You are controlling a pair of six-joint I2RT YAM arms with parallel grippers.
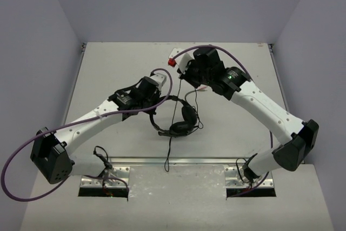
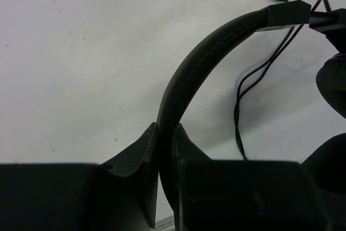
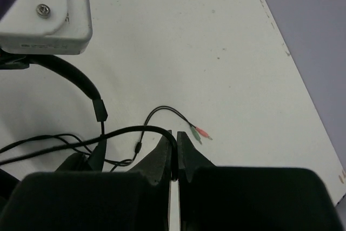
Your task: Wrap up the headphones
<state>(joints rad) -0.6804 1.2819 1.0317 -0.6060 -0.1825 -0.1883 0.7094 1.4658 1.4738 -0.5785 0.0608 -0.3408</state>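
flanking a matte white table [image 1: 119, 63] with black headphones [image 1: 187, 116], plain lavender-grey walls [image 1: 32, 36]

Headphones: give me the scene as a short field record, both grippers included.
left gripper: shut on the headband
right gripper: shut on the cable
plugs: one green, one reddish, loose past the right gripper
cable slack: trails in loops over the table
wrapping: no turns visible round the headphones yet

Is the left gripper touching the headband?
Touching. The left wrist view shows the left gripper shut on the headband, jaws pressed against both sides.
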